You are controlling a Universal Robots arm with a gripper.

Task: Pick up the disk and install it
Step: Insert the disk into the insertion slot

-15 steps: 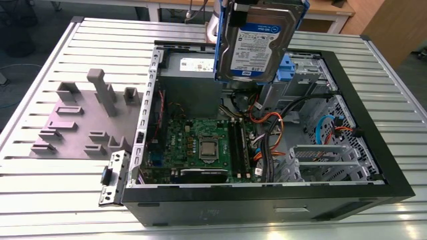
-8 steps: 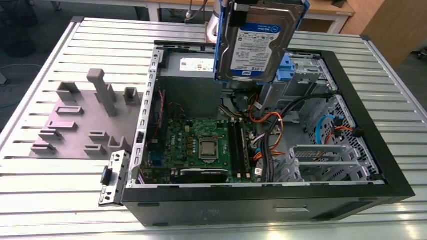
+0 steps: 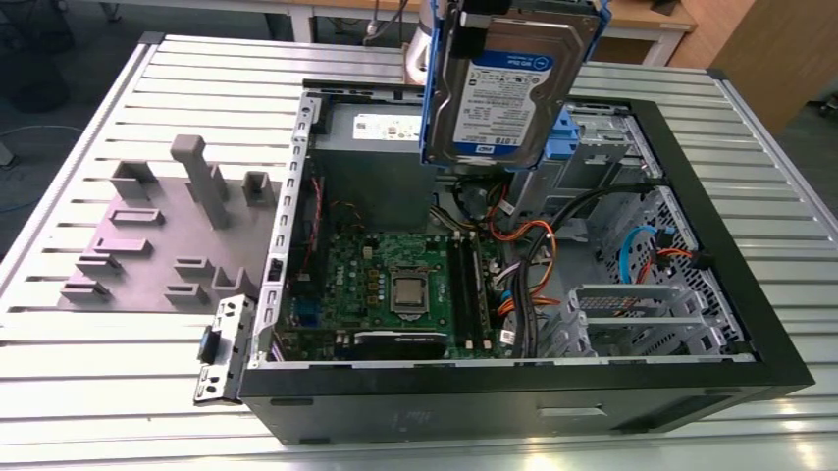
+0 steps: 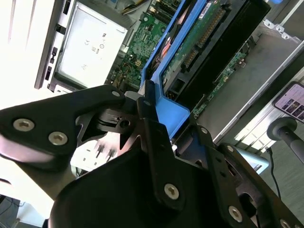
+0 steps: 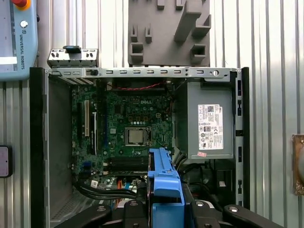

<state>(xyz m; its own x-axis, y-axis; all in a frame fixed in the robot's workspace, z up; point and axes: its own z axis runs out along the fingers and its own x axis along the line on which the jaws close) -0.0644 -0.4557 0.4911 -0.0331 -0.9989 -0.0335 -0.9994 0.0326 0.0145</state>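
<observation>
The gripper clamps the disk upright by its blue bracket. It hangs at twelve o'clock of the computer case, apparently clear of its walls.

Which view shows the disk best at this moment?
The exterior view: the disk hangs over the open case with its labelled face towards the camera. The second wrist view shows its circuit-board underside and blue bracket in the gripper; the first wrist view shows the bracket's end.

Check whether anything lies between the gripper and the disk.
Nothing: in both wrist views the gripper grips the disk by its blue bracket, with no gap between them.
</observation>
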